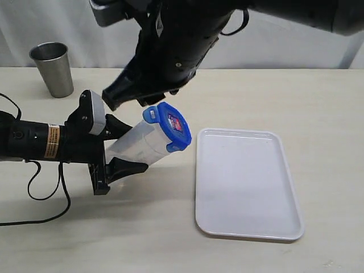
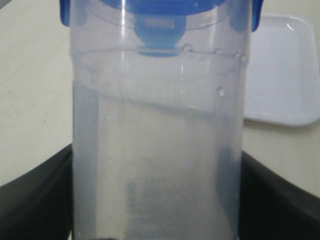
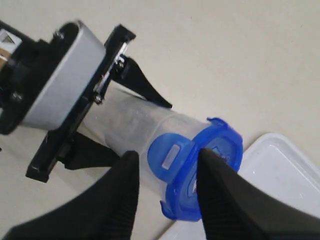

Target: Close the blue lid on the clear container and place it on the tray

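The clear container lies tilted above the table, its mouth toward the tray. My left gripper is shut on its body, a black finger on each side of the wall. The blue lid sits on the container's mouth, sticker facing out; one snap tab stands up off the wall. My right gripper hangs over the lid end with its jaws apart, and that tab lies between them. One of its fingers overlaps the lid's face. The white tray holds nothing.
A steel cup stands at the table's far left. The right arm reaches across the middle from the upper right. A black cable loops on the table below the left arm.
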You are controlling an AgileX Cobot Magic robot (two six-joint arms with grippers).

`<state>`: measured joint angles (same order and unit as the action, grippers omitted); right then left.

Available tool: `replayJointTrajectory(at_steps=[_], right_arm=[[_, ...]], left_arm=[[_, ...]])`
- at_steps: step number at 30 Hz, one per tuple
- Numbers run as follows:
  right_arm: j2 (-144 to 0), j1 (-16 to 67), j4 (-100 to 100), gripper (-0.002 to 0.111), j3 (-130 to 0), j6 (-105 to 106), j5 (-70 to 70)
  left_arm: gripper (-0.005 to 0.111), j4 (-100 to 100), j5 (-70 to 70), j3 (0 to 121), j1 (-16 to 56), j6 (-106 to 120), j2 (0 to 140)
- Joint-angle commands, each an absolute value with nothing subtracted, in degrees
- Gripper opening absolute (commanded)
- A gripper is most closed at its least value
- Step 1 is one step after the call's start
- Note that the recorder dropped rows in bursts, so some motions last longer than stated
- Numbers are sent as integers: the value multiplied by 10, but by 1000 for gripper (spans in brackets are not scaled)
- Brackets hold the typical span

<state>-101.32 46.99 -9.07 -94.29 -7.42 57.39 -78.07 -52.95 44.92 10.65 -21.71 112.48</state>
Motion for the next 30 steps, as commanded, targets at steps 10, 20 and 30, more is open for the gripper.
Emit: replayJointTrajectory(at_steps=[10, 20, 30], right_arm=[[-1023, 465, -135, 42, -892, -117, 514], [-1069, 465, -142, 36, -892, -114, 524], [-1090, 468, -85, 14, -892, -32, 521]], left_arm=[[0, -769, -543, 454, 107, -226, 1118], [0, -768, -543, 454, 107, -226, 1118], [0, -760, -546, 454, 107, -226, 1118]])
